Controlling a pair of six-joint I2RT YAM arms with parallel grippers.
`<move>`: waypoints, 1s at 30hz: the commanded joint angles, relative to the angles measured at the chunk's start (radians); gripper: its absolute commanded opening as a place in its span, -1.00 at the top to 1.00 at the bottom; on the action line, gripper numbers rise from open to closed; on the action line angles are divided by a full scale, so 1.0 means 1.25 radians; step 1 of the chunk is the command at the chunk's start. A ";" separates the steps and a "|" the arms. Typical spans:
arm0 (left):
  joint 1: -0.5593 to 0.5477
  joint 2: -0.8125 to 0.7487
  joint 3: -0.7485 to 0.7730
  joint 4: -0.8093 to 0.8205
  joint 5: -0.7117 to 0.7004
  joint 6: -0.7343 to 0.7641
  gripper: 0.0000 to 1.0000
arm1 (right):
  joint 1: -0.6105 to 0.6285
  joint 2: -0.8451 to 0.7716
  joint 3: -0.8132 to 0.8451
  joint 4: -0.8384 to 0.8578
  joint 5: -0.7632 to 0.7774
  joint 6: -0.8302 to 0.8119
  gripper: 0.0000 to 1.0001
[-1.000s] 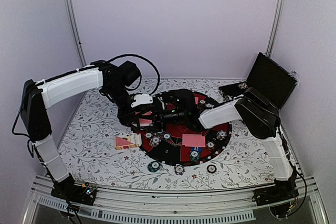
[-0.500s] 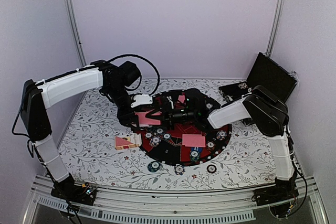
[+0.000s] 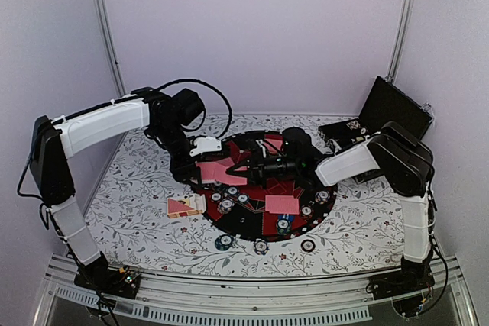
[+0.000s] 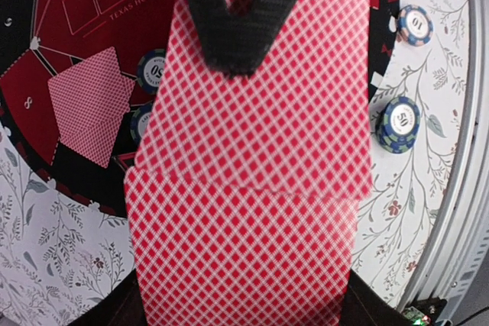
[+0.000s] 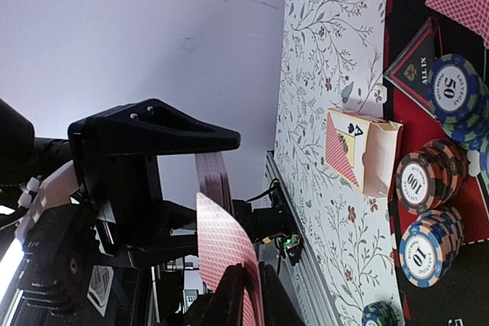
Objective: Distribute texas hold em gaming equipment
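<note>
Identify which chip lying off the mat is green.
The leftmost chip of three on the floral cloth; the middle chip is white-edged, the rightmost chip dark with white centre.

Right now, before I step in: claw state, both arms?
Left claw: closed, holding the card deck.
Right claw: closed, pinching one playing card.

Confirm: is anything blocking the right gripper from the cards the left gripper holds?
Nothing visible. The right gripper is closed on one card, slid partly off the deck clamped in the left gripper. No other object sits between them.
</note>
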 commanded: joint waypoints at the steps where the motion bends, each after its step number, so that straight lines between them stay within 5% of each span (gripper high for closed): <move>1: 0.000 -0.010 0.010 0.015 -0.001 0.004 1.00 | -0.016 -0.053 -0.025 -0.013 -0.006 -0.014 0.84; 8: 0.010 -0.028 -0.016 0.017 -0.008 0.006 1.00 | -0.081 -0.136 -0.016 -0.231 0.021 -0.146 0.87; 16: 0.022 -0.059 -0.048 0.021 -0.003 0.004 1.00 | -0.082 -0.091 0.372 -0.992 0.505 -0.569 0.86; 25: 0.046 -0.085 -0.081 0.020 -0.003 0.016 1.00 | 0.006 0.123 0.788 -1.305 1.045 -0.738 0.92; 30: 0.048 -0.084 -0.083 0.017 0.004 0.014 1.00 | 0.041 0.212 0.861 -1.352 1.149 -0.770 0.93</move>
